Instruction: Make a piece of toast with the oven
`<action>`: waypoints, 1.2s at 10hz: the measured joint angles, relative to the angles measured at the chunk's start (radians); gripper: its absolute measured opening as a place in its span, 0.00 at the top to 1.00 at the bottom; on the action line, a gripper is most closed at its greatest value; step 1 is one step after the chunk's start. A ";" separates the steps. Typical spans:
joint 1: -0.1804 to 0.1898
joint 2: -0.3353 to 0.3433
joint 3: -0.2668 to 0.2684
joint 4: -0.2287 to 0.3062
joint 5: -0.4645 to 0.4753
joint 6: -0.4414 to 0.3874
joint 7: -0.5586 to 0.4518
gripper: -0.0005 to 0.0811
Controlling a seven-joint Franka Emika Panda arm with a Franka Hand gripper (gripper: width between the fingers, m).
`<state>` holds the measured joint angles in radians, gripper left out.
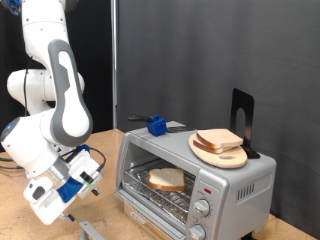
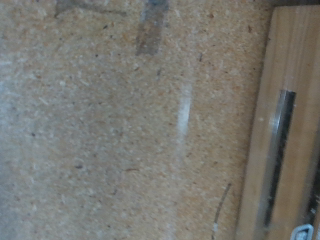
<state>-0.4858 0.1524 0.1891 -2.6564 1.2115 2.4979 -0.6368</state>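
There is 1 oven (image 1: 190, 178) w/ 2 knobs and 1 slice of toast (image 1: 167, 179) inside, 1 round wooden board (image 1: 219, 152) on top w/ a stack of bread slices (image 1: 218, 141), number unclear, 1 blue object (image 1: 157, 124), and 1 robot arm (image 1: 55, 90).

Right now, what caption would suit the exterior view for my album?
A slice of bread sits on the rack inside the toaster oven, while the robot's pincer hangs low beside it.

Round wooden board (image 1: 222, 155) with stacked bread slices (image 1: 219, 140), blue object (image 1: 157, 125), black stand (image 1: 243, 118), cork-like tabletop (image 2: 110, 130)
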 joint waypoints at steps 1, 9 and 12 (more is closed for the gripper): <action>-0.015 -0.018 -0.013 0.004 -0.026 -0.060 0.028 0.00; -0.058 -0.278 -0.036 0.019 -0.123 -0.441 0.249 0.00; -0.036 -0.364 -0.014 0.020 -0.096 -0.523 0.303 0.00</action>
<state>-0.5215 -0.2121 0.1756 -2.6361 1.1152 1.9744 -0.3338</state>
